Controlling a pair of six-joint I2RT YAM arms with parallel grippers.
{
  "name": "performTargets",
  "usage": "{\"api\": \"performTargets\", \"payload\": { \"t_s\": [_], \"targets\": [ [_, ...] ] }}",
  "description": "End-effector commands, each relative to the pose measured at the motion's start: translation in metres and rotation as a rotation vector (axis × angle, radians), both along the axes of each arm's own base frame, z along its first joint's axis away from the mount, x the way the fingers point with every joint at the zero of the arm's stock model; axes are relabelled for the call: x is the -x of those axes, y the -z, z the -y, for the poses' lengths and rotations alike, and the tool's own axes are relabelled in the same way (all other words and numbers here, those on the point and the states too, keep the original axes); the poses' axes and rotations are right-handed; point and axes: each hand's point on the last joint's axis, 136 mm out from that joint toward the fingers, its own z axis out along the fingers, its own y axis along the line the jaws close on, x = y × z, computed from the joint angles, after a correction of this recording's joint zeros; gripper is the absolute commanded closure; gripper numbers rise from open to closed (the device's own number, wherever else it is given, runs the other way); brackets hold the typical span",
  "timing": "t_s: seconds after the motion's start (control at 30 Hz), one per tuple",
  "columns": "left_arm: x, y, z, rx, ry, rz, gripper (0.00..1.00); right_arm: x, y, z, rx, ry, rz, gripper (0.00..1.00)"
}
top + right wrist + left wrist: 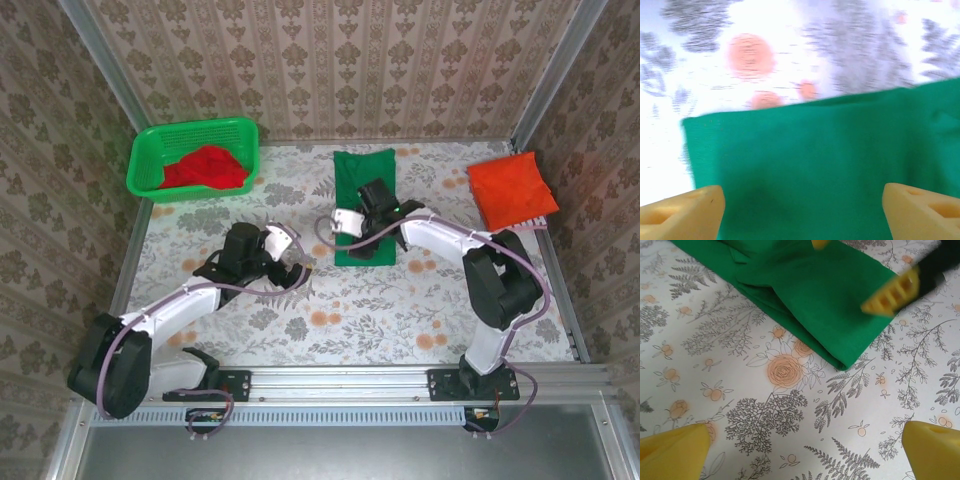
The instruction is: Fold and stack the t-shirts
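A dark green t-shirt [364, 170] lies folded into a long strip at the table's middle; its near corner is in the left wrist view [815, 295]. My right gripper [372, 215] hovers open over its near half, green cloth [825, 160] spanning the gap between the yellow fingers [685, 212], nothing pinched. My left gripper [296, 268] stands wide open over bare tablecloth just left of the shirt's near corner, fingers [675, 452] apart and empty. An orange-red t-shirt [512, 190] lies folded at the right. A red t-shirt [205, 168] sits crumpled in the basket.
The bright green lattice basket [150, 150] stands at the back left corner. Patterned walls close the table on three sides. The flowered tablecloth [330, 310] is bare between the arms and in front of the green shirt.
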Motion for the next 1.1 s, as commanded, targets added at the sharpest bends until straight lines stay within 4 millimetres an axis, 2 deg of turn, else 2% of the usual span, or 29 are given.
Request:
{"api": "performTargets", "payload": {
  "t_s": [0.0,0.23,0.5,0.57,0.67,0.8,0.93,1.07],
  "targets": [
    [0.0,-0.007,-0.002,0.008,0.008,0.03,0.0,0.027,0.02,0.007,0.031,-0.014,-0.1,0.22],
    [0.0,-0.006,-0.003,0.016,0.002,0.032,0.0,0.031,0.051,0.017,0.117,-0.007,-0.159,0.31],
    [0.002,-0.004,-0.005,0.027,-0.01,0.034,0.0,0.033,0.07,0.022,0.137,-0.001,-0.228,0.3],
    [0.002,-0.003,-0.006,0.027,-0.012,0.031,0.0,0.031,0.072,0.025,0.151,0.007,-0.229,0.38],
    [0.001,-0.004,-0.006,0.03,-0.012,0.035,0.0,0.029,0.072,0.027,0.158,0.019,-0.226,0.61],
    [0.0,-0.003,-0.006,0.031,-0.016,0.036,0.0,0.026,0.07,0.032,0.188,0.029,-0.203,0.78],
    [-0.006,-0.003,-0.01,0.029,-0.058,0.022,0.0,0.034,0.058,0.03,0.168,0.034,-0.202,1.0],
    [-0.031,-0.004,-0.015,0.112,-0.238,-0.087,0.0,0.056,0.039,0.026,0.113,0.043,-0.213,1.0]
  ]
}}
